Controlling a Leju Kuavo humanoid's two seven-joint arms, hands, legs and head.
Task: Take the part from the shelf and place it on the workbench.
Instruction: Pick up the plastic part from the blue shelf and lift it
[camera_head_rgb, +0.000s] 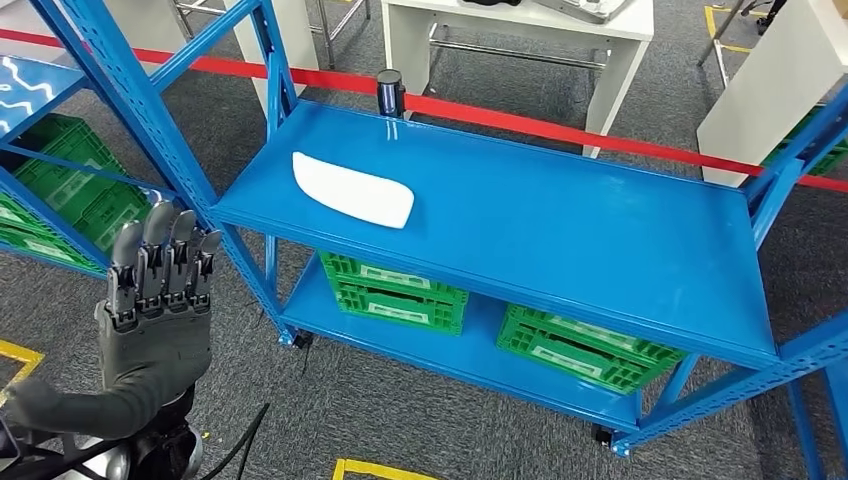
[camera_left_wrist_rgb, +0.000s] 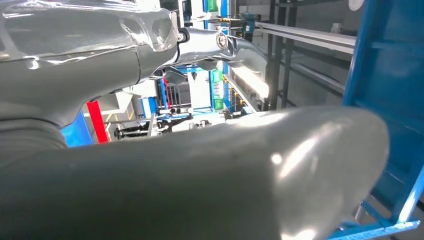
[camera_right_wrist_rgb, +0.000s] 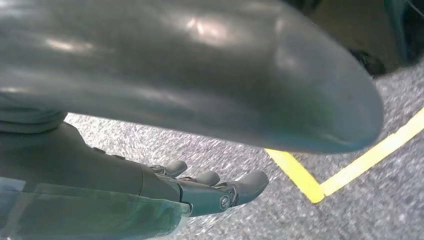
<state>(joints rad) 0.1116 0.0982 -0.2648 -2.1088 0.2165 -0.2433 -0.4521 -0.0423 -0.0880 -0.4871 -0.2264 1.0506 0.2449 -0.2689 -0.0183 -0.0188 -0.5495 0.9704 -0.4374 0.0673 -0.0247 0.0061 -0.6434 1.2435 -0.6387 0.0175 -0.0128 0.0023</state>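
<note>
Reach not yet begun: the risk is a fouled approach.

The white part (camera_head_rgb: 352, 189) lies flat on the blue shelf (camera_head_rgb: 600, 230), well apart from the left hand (camera_head_rgb: 158, 300), whose fingers (camera_head_rgb: 165, 255) are straight and holding nothing. The shelf's post (camera_head_rgb: 150, 120) stands between and could snag the arm. The right hand (camera_right_wrist_rgb: 200, 192) hangs released over the floor.

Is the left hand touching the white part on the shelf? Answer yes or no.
No. The left hand is raised, fingers apart, short of the shelf; the white part lies untouched.
</note>
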